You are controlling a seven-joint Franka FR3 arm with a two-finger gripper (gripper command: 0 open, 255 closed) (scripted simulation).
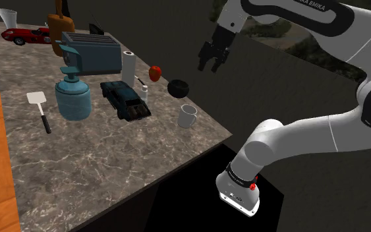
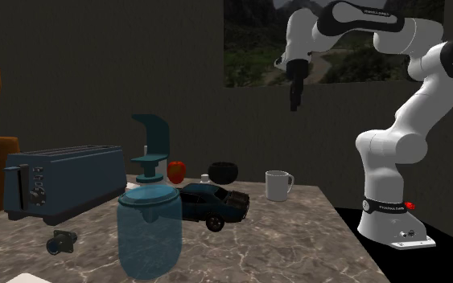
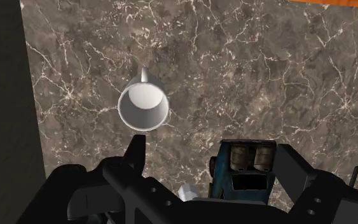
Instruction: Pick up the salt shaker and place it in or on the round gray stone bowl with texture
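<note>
The salt shaker (image 1: pixel 143 87), small and white, stands upright on the marbled table (image 1: pixel 105 155). It is just beside the nose of a dark teal toy car (image 1: pixel 126 99), and the dark round bowl (image 1: pixel 178 87) sits near it on the other side. That car crowds the shaker closely. A red fruit (image 1: pixel 155 71) lies a little behind the two, and a white mug (image 1: pixel 188 116) stands near the bowl, close to the table's edge.

The gripper (image 1: pixel 211 64) hangs high in the air, well above the bowl and mug, its two black fingers spread apart with nothing between them.

Looking down along the hand, the gripper (image 3: pixel 212 153) hangs over the mug (image 3: pixel 144 105), seen straight into its mouth. One end of the teal car (image 3: pixel 244 167) shows between the fingers, far below on the table.

From the shoulder view the far end of the table also shows a blue toaster (image 1: pixel 91 54), a white roll (image 1: pixel 129 66), a blue dispenser jar (image 1: pixel 72 93), a spatula (image 1: pixel 40 109) and a red toy car (image 1: pixel 26 34).

The second exterior view faces the toaster's end (image 2: pixel 63 183) and puts the shaker (image 2: pixel 204 178) between the red fruit (image 2: pixel 175 170) and the bowl (image 2: pixel 224 171). A landscape picture (image 2: pixel 253 48) hangs on the wall behind the arm.

By count there is one shaker, one bowl, one mug, one toaster, one jar, one spatula and two toy cars.
</note>
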